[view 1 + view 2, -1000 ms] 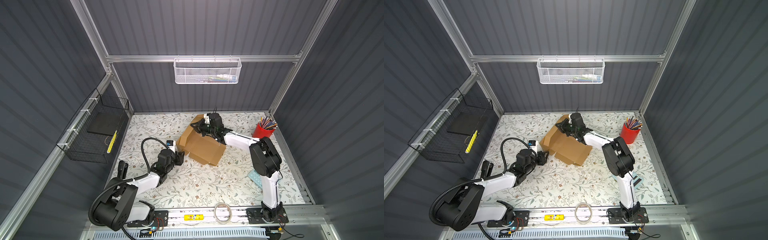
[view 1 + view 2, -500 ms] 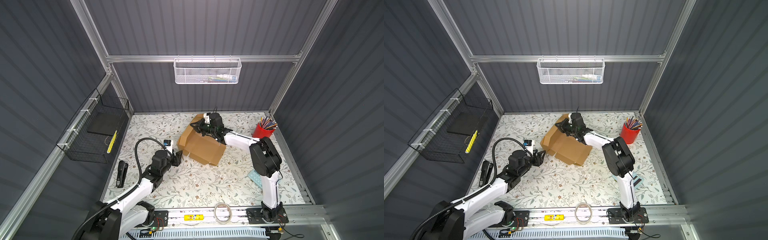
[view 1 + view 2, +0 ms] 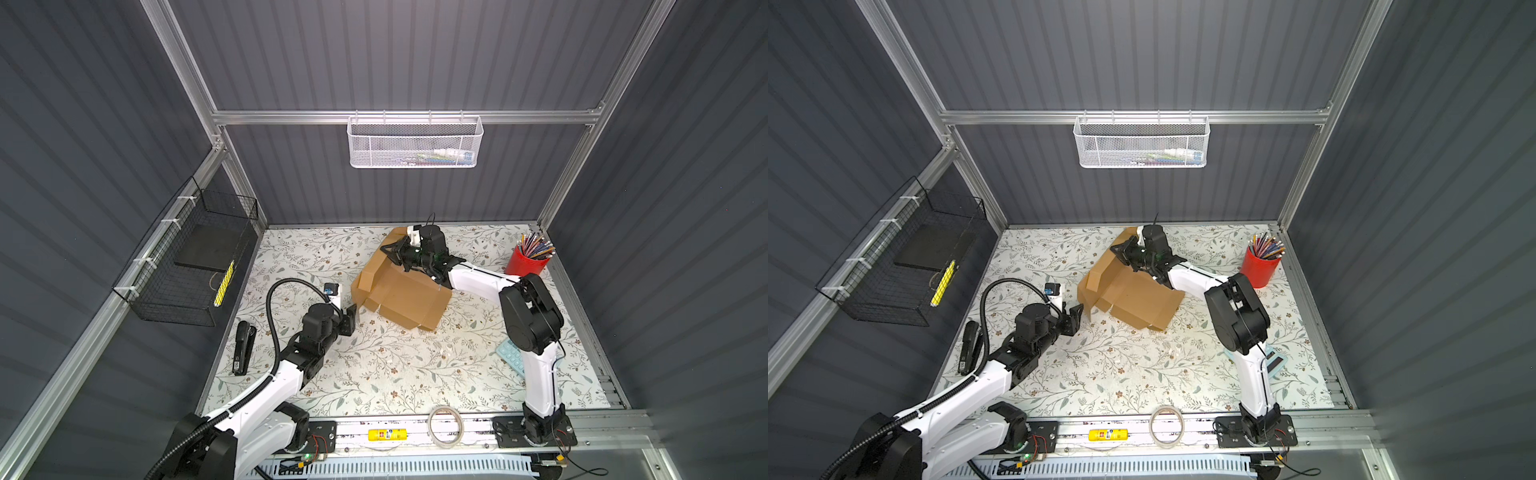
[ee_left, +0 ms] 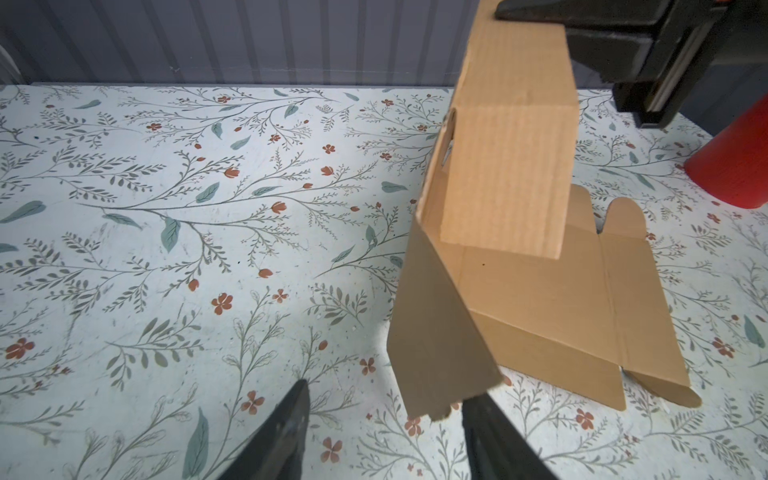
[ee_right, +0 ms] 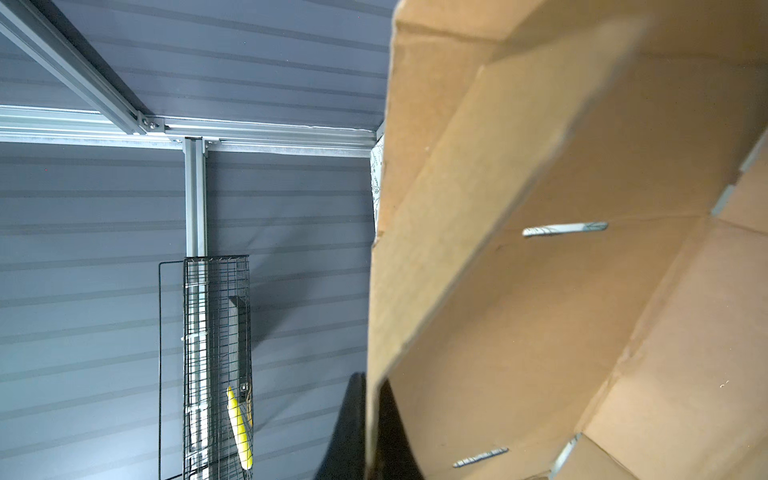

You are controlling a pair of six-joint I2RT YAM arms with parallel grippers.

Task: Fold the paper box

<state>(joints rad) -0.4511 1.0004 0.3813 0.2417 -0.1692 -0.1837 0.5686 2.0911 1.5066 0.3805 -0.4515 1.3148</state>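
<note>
The paper box [image 3: 405, 297] sits half-formed between your two grippers, its base on the surface [image 3: 374, 374] and one long flap raised. The right gripper [image 3: 390, 249] is clamped on the top edge of that raised flap. The left gripper [image 3: 351, 320] has its jaws apart, with a loose side flap's lower corner just ahead of it and close to one finger.

The biggest risk, I judge, is that the whole box hangs off that one pinch. A hard push from the left gripper could swing or slide it instead of creasing the flap. The clamped edge could also slip or tear if you pull it over too far. A smaller risk is the loose corner catching outside the open jaws and buckling.

The red pencil cup [image 3: 525, 262] stands on the arm side of the right gripper, where a wide swing could knock it. The stapler [image 3: 243, 347] lies well behind the left gripper, and the tape roll [image 3: 445, 424] sits back by the arm bases. Neither blocks the work.
</note>
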